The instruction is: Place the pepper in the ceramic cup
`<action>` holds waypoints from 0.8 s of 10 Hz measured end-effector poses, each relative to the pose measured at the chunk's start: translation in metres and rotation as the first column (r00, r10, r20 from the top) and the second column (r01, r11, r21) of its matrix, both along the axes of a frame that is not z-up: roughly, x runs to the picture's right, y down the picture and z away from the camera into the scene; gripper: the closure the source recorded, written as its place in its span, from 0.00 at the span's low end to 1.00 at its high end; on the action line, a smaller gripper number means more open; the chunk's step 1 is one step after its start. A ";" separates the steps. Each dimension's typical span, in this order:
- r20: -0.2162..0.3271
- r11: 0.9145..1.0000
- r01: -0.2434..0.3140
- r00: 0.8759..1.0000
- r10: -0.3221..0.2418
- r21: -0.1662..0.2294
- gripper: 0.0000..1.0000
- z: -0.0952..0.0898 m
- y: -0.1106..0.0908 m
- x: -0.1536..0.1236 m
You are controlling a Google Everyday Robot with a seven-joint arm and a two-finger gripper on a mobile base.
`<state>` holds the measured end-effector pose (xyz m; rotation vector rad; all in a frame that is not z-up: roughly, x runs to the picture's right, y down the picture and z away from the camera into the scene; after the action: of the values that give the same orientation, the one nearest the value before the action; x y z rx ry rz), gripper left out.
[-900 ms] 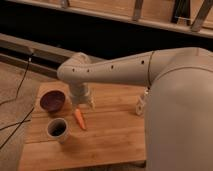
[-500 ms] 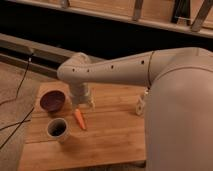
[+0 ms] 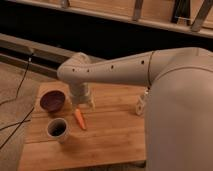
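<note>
While the pepper (image 3: 80,119) lay beside the ceramic cup (image 3: 57,129), the gripper (image 3: 84,104) hung well above the table, left of frame centre, jaws apart, empty.

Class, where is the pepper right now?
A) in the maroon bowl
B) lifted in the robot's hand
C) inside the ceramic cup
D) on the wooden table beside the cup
D: the pepper lies flat on the table next to the ceramic cup, with the hand well above the table.
</note>
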<state>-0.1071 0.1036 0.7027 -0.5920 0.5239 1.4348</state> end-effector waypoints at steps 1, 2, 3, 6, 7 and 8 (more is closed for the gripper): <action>0.000 1.000 0.000 1.000 0.000 0.000 0.35 0.000 0.000 0.000; 0.000 1.000 0.000 1.000 0.000 0.000 0.35 0.000 0.000 0.000; 0.000 1.000 0.000 1.000 0.000 0.000 0.35 0.000 0.000 0.000; 0.000 1.000 0.000 1.000 0.000 0.000 0.35 0.000 0.000 0.000; 0.000 1.000 -0.001 1.000 0.001 -0.002 0.35 0.001 0.001 0.000; 0.004 1.000 0.007 1.000 -0.007 -0.010 0.35 0.003 0.002 0.001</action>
<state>-0.1058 0.1057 0.7060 -0.5998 0.5298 1.4247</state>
